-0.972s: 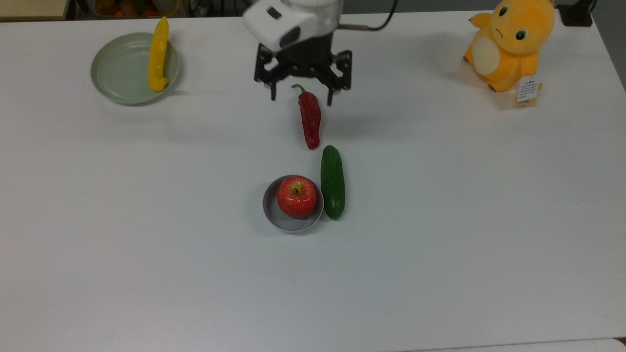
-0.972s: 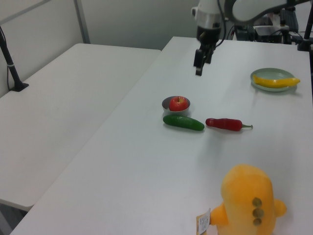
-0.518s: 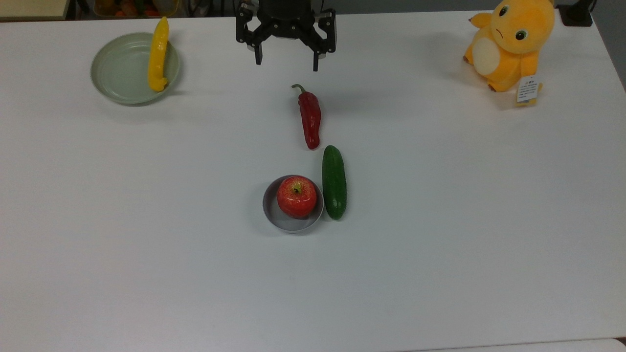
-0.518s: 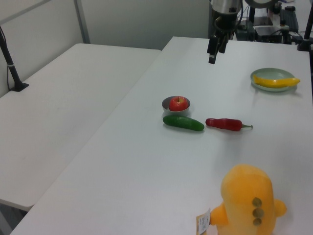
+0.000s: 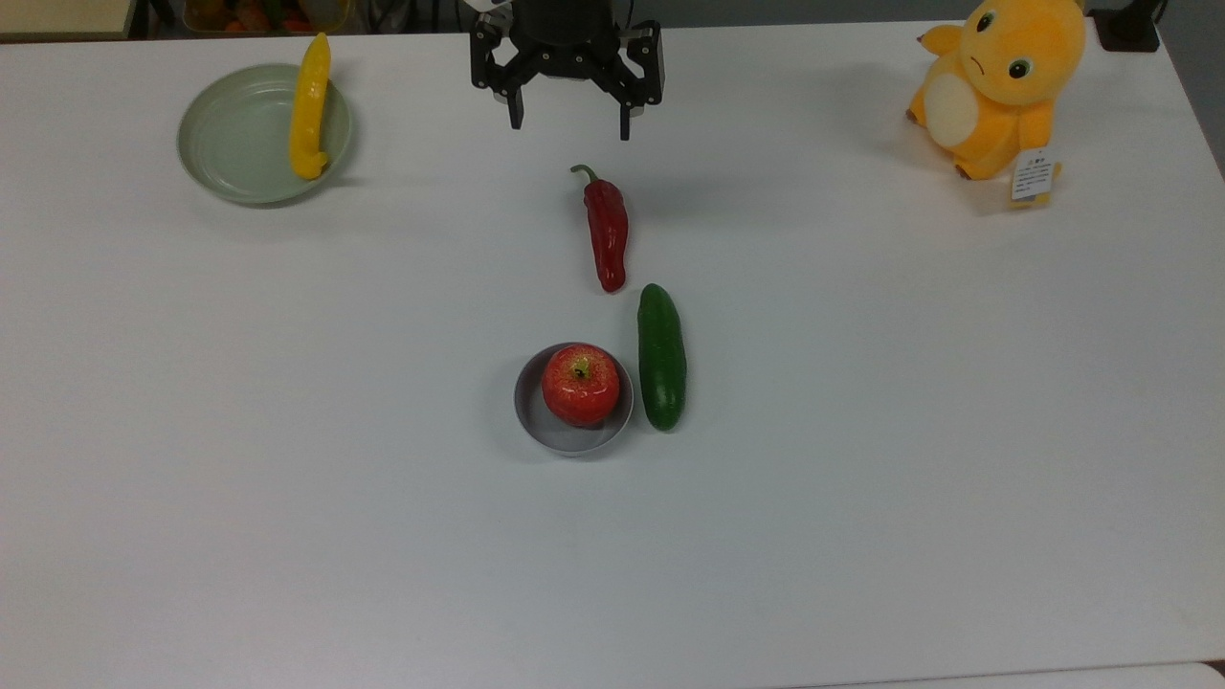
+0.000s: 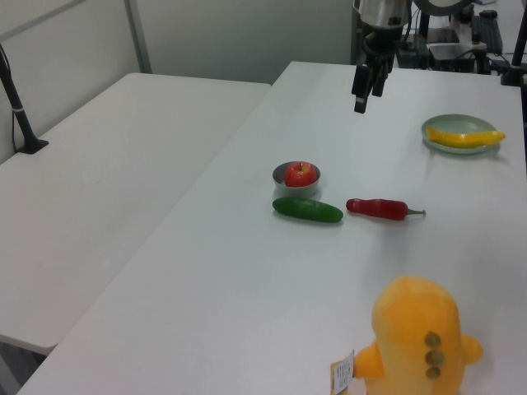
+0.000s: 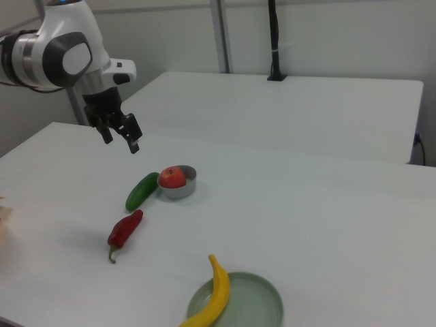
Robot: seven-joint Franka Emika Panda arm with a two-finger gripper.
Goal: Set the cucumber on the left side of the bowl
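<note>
The gripper (image 5: 569,122) hangs at the top centre of the top view, fingers spread apart and holding nothing, well above the white table (image 5: 861,431). Below it lies a red chili (image 5: 607,230). At mid-frame the cucumber (image 5: 661,356) lies just beside the grey bowl (image 5: 572,438), on the top view's right, perhaps barely apart. An apple (image 5: 580,385) sits in the bowl. A second white table (image 7: 286,112) stands behind, by pale walls.

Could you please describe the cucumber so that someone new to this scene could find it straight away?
Near the middle of the white table sits a small grey bowl holding a red apple. The cucumber lies just beside it on the top view's right: dark green, smooth, unlike the red chili pepper beyond it.
</note>
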